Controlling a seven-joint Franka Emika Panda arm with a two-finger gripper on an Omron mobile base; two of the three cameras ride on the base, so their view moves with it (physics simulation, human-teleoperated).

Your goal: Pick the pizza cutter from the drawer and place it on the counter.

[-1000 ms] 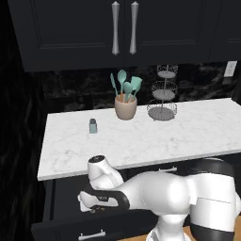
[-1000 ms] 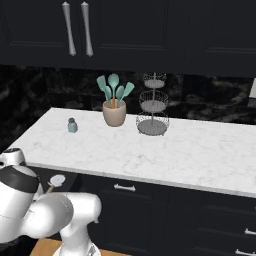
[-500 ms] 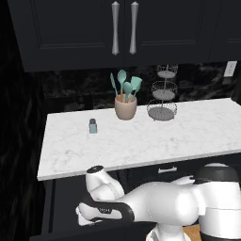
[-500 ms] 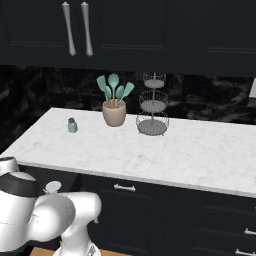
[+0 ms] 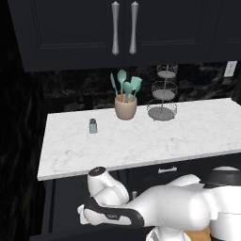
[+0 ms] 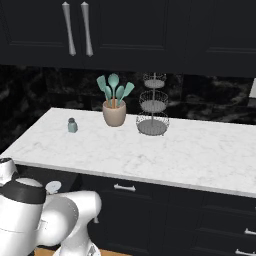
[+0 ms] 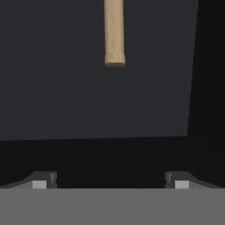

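Hand: fingertips (image 7: 112, 181) spread wide apart with nothing between them; pointed down into the drawer so the two tips can come down either side of the handle.
Pizza cutter: tan wooden handle (image 7: 114, 33) lies flat on the dark drawer floor, ahead of the hand in the hand view and well apart from the fingertips; a pale disc (image 6: 53, 187) at the open drawer in the right base view is probably its wheel blade, though it is small and partly hidden by the arm.
Drawer: pulled out below the worktop's front edge, dark interior (image 7: 66, 96) open to the hand; open so the tool can be reached from above.
Worktop: white marble slab (image 5: 141, 146) above the drawer; bare along its front, which would suit setting the cutter down there.
Spatula pot: tan pot of teal spatulas (image 5: 125, 101) at the back of the worktop, away from the drawer; no part of this job.
Shaker: small teal shaker (image 5: 93, 125) beside the spatula pot, nearer the front edge.
Wire stand: tiered wire stand (image 5: 162, 99) on the pot's other side.
Step in hand: approach; cutter not yet gripped; hand needs to move forward over the handle before closing.
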